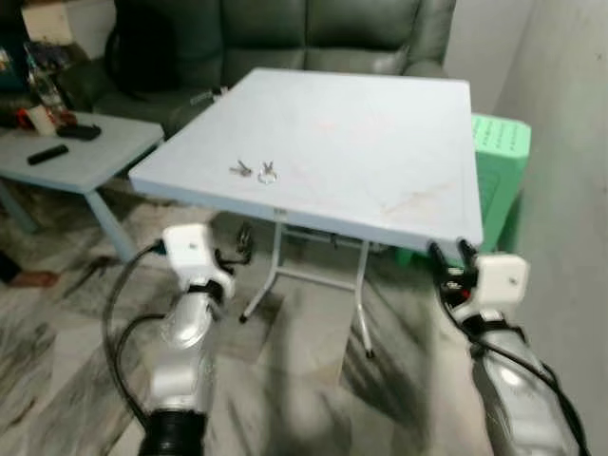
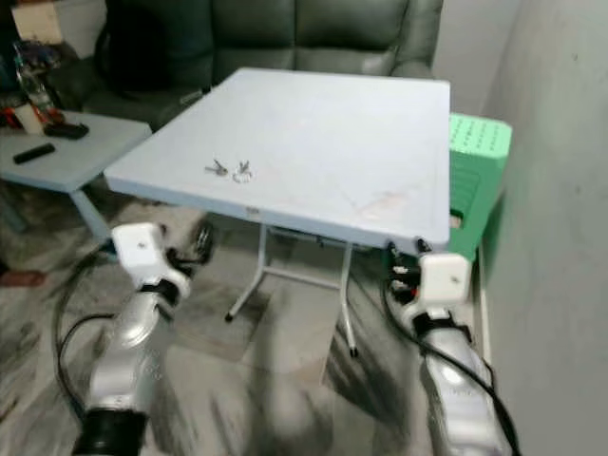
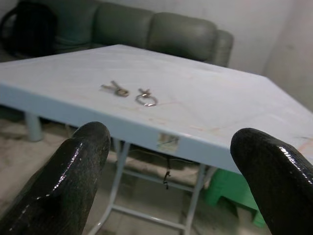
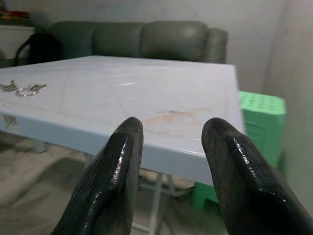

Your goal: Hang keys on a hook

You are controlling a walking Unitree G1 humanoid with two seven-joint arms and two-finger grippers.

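A: What is nearest?

B: The left pincer (image 1: 245, 242), fingers (image 3: 78, 171) spread wide, held above and just in front of the pale blue worktop's (image 1: 380, 142) front edge. The right pincer (image 1: 450, 255), fingers apart, sits at the near right corner.

A: And the keys?

B: The keys (image 1: 255, 170) lie flat near the front-left edge: small, light, rigid, likely slippery metal. The ring (image 3: 146, 100) looks the best hold.
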